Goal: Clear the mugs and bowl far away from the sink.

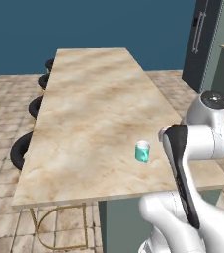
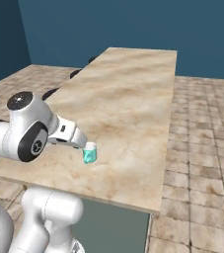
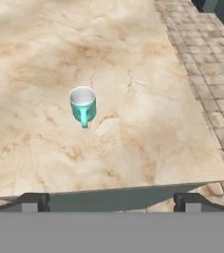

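Note:
A teal mug (image 3: 83, 105) stands upright on the marble counter (image 3: 133, 59), its handle turned toward the counter's near edge. The same mug (image 1: 142, 151) (image 2: 89, 153) sits close to the front right part of the counter. My gripper (image 3: 112, 202) is open, its two dark fingertips (image 3: 34, 201) spread wide with nothing between them. It hovers over the near counter edge, short of the mug and above it. In the right base view the hand (image 2: 76, 138) ends just left of the mug. The green mug, the bowl and the sink are out of view.
Several black round stools (image 1: 22, 148) line the counter's left side. A dark tall cabinet (image 1: 202, 39) stands at the back right. Tiled floor (image 2: 202, 138) runs along the counter's right edge. The counter stretches far ahead beyond the mug.

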Motion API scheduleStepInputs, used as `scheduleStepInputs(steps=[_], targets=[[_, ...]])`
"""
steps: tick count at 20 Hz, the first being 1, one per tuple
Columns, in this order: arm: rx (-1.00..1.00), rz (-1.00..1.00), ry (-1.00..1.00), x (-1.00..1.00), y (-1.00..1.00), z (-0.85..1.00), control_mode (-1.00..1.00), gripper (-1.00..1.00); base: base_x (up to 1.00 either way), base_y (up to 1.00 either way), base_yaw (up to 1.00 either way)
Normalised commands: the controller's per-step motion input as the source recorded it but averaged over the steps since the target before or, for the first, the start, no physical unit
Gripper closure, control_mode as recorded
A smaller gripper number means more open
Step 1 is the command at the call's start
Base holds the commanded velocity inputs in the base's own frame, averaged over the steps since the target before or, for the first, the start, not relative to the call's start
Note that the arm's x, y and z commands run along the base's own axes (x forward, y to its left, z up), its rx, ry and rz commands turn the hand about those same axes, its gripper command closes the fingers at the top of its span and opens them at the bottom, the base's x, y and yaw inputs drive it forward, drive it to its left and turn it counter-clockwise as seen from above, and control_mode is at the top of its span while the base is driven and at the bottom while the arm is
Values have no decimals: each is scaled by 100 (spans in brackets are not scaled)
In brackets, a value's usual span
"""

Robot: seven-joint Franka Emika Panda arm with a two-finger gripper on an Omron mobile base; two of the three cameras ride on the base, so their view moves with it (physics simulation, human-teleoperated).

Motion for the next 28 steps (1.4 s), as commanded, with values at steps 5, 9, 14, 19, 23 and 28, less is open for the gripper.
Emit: scheduleStepInputs(steps=[5, 9, 14, 19, 23, 28], targets=[[2, -7, -4, -28, 0, 80, -100, -100, 0, 0, 0], [5, -2, -1, -16, -2, 19, 100, -100, 0, -39, -11], [0, 0, 0, 0, 0, 0, 100, -100, 0, -75, -63], [0, 0, 0, 0, 0, 0, 100, -100, 0, -3, -99], [0, 0, 0, 0, 0, 0, 100, -100, 0, 0, -100], [0, 0, 0, 0, 0, 0, 100, -100, 0, 0, -100]])
